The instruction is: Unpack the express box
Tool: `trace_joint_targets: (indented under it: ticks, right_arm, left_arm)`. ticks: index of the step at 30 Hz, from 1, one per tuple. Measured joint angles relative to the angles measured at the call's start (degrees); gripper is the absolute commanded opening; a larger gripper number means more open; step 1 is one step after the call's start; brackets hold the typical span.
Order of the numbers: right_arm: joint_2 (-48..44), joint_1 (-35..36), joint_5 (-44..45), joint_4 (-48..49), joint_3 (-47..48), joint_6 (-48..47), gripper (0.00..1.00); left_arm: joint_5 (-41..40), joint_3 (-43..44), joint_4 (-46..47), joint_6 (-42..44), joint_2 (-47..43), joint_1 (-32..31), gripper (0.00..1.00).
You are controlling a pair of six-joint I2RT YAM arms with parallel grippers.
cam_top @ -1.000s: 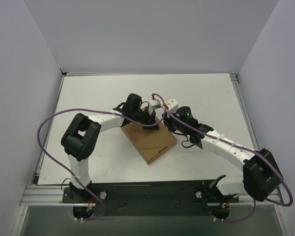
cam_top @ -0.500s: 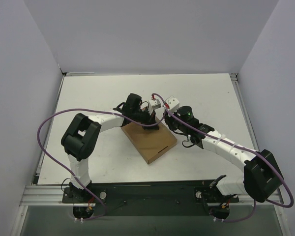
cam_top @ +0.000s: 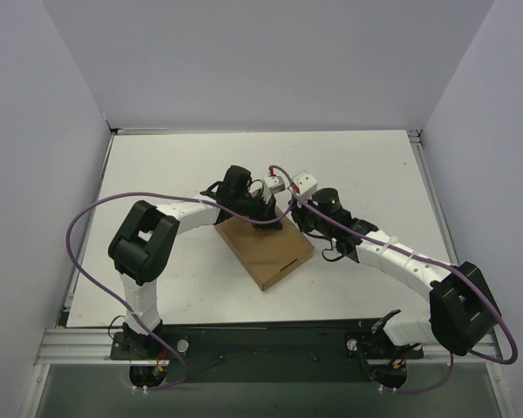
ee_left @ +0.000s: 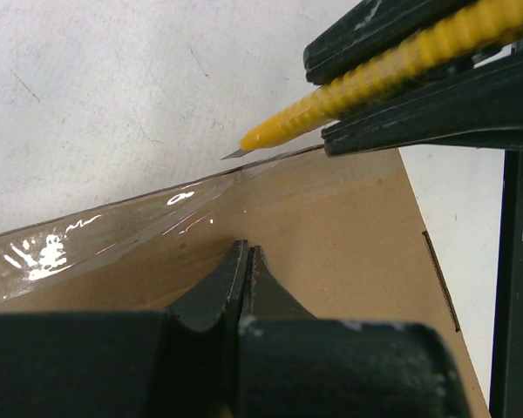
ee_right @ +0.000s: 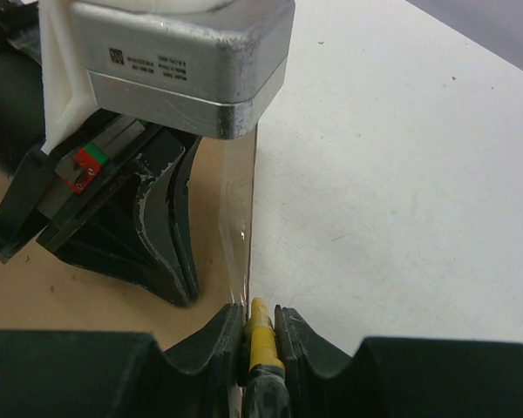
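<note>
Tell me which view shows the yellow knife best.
Left wrist view: the yellow knife shows lengthwise, blade tip at the edge of the express box. The right wrist view shows only its nose in the right gripper; the top view hides it.

The top camera is looking down from above the table's (cam_top: 157, 174) near edge. Both wrist cameras are facing each other, close over the express box's (ee_left: 349, 235) taped edge.
</note>
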Motion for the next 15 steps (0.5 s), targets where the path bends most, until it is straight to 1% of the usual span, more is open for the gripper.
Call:
trace_joint_targets:
  ticks: [15]
  right_arm:
    - [0.52, 0.00, 0.11, -0.61, 0.00, 0.55, 0.00]
  left_arm:
    - [0.26, 0.04, 0.00, 0.00, 0.13, 0.11, 0.00]
